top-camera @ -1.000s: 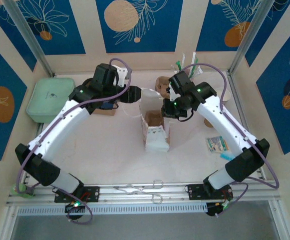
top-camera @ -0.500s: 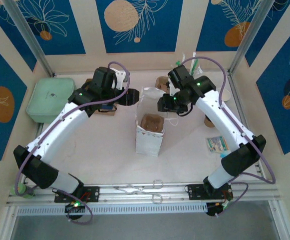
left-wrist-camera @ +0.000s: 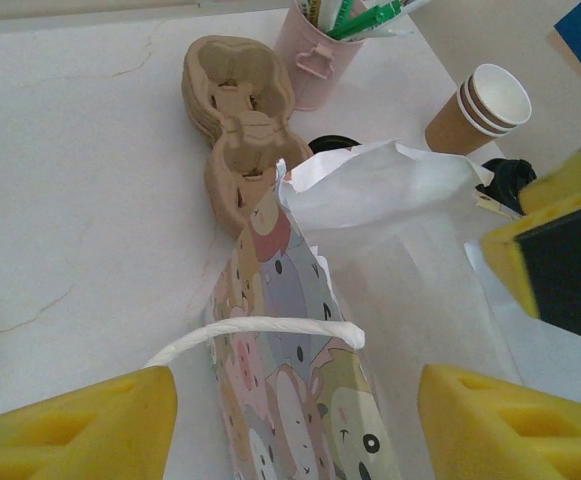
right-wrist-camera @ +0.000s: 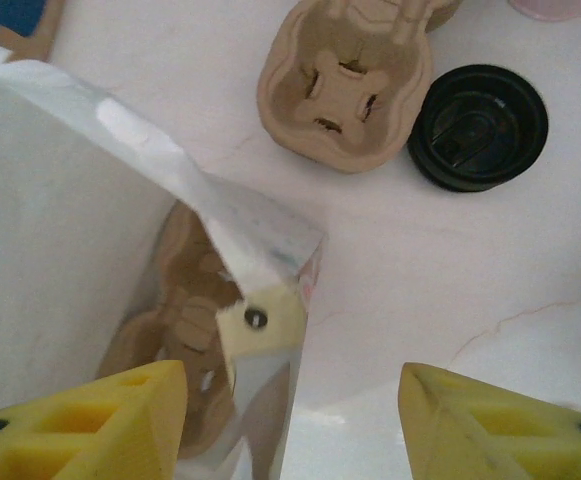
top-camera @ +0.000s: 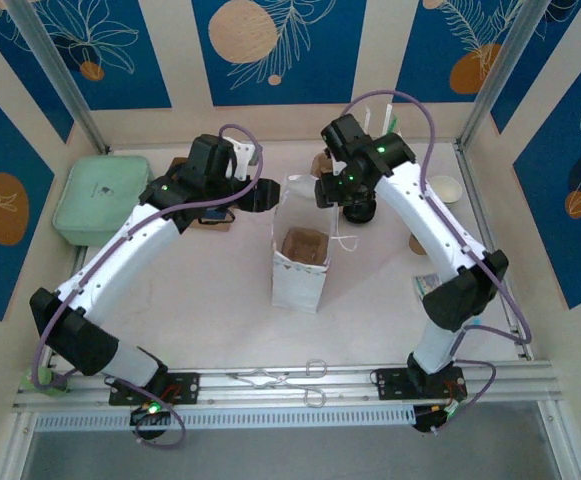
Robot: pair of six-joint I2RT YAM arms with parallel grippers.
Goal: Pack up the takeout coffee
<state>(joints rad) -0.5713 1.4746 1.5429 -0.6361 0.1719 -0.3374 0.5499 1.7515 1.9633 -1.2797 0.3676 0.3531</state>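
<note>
Your left fingers [left-wrist-camera: 70,425], released, straddle the paper bag's [left-wrist-camera: 300,420] handle [left-wrist-camera: 260,330], likely to steady it. Your right fingers [right-wrist-camera: 80,415], also released, have the takeout coffee [right-wrist-camera: 478,125] at one o'clock.

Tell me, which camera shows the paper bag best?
The top external view: the whole bag stands open between the arms, a brown carrier inside. The left wrist view shows its cartoon-printed side and white handle; the right wrist view, its rim and the carrier within.
</note>
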